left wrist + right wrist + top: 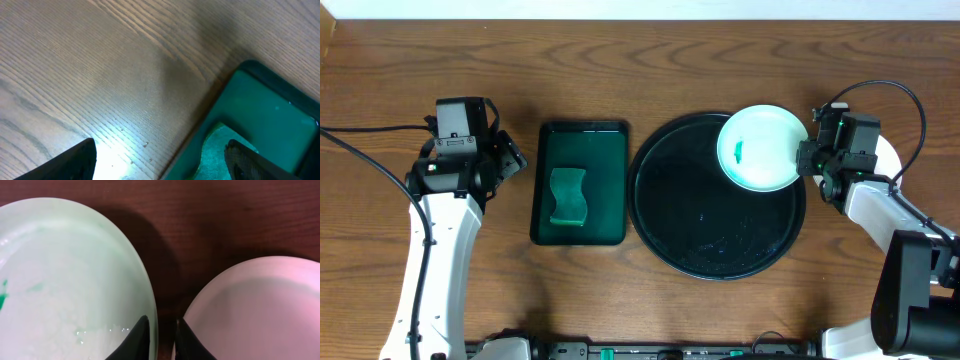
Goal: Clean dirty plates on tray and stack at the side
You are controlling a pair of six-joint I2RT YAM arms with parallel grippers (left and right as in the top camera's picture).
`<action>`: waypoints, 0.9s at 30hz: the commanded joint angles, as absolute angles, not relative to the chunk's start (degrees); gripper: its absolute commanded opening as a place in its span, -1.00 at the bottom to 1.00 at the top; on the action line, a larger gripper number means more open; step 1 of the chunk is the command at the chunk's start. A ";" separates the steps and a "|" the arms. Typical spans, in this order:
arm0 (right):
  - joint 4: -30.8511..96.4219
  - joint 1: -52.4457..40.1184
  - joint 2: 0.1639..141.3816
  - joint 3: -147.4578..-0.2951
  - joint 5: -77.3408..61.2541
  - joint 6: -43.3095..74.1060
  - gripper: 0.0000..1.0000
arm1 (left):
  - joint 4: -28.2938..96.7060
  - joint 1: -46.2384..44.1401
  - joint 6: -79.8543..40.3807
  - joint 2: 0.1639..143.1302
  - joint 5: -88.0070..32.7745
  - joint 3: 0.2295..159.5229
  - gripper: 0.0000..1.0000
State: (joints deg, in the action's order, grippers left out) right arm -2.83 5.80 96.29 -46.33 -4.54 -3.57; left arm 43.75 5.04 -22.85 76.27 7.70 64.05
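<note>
Round glossy pale-mint plate (765,150) (green smear), rim between right claw (162,321) tips.

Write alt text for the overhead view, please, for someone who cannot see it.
The right gripper holds its fingers apart around the rim of a green-smeared pale-mint plate at the upper right edge of the black round tray. To the left, a sponge lies in a rectangular dark green tray, the open left gripper beside it.

Bright light is shining down evenly on the table (720,40). White glare is glowing on it in the left wrist view. The near plate (65,280) is looking blurry, casting a dark shadow.
</note>
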 commanded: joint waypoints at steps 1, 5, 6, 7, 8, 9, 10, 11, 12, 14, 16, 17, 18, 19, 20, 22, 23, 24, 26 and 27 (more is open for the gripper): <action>-2.83 5.48 96.73 -45.93 -5.52 -3.27 -0.67 | 44.10 5.19 -23.14 75.99 8.38 64.62 0.64; -2.87 5.41 96.77 -45.93 -6.07 -3.27 -0.70 | 44.10 5.19 -23.14 75.99 8.38 64.62 0.64; -2.85 5.41 96.77 -45.93 -6.09 -3.27 -0.71 | 44.10 5.19 -23.14 75.99 8.38 64.62 0.64; -2.83 5.41 96.77 -45.93 -6.09 -3.27 -0.70 | 44.10 5.19 -23.14 75.99 8.38 64.62 0.64; -2.81 5.41 96.77 -45.93 -6.09 -3.27 -0.70 | 44.10 5.19 -23.14 75.99 8.40 64.62 0.65; -2.76 5.41 96.77 -45.93 -6.07 -3.27 -0.70 | 44.10 5.19 -23.14 75.99 8.38 64.62 0.64; -2.61 5.41 96.77 -45.93 -6.09 -3.27 -0.70 | 44.10 5.19 -23.14 75.99 8.40 64.62 0.65; -2.57 5.41 96.77 -45.93 -6.07 -3.27 -0.70 | 44.10 5.19 -23.14 75.99 8.40 64.62 0.65; -2.55 5.41 96.77 -45.93 -6.07 -3.27 -0.70 | 44.10 5.19 -23.14 75.99 8.40 64.62 0.64; -2.42 5.41 96.77 -45.93 -6.07 -3.27 -0.68 | 44.10 5.19 -23.14 75.99 8.38 64.62 0.65; -2.35 5.41 96.77 -45.93 -6.07 -3.27 -0.61 | 44.10 5.19 -23.14 75.99 8.38 64.62 0.64; -2.20 5.41 96.77 -45.93 -6.07 -3.27 -0.60 | 44.10 5.19 -23.14 75.99 8.40 64.62 0.65; -2.13 5.41 96.77 -45.93 -6.07 -3.27 -0.61 | 44.10 5.19 -23.14 75.99 8.38 64.62 0.64; -2.13 5.41 96.77 -45.93 -6.07 -3.27 -0.64 | 44.10 5.19 -23.14 75.99 8.38 64.62 0.65; -2.13 5.41 96.77 -45.93 -6.07 -3.27 -0.69 | 44.10 5.19 -23.14 75.99 8.38 64.62 0.65; -2.13 5.41 96.77 -45.93 -6.07 -3.27 -0.72 | 44.10 5.19 -23.14 75.99 8.38 64.62 0.64; -2.13 5.41 96.77 -45.93 -6.07 -3.27 -0.72 | 44.10 5.19 -23.14 75.99 8.38 64.62 0.64; -2.09 5.41 96.77 -45.93 -6.07 -3.27 -0.75 | 44.10 5.19 -23.14 75.99 8.40 64.62 0.64; -1.89 5.41 96.77 -45.93 -6.07 -3.27 -0.88 | 44.10 5.19 -23.14 75.99 8.40 64.62 0.64; -1.74 5.41 96.77 -45.93 -6.13 -3.25 -0.97 | 44.10 5.19 -23.14 75.99 8.38 64.62 0.65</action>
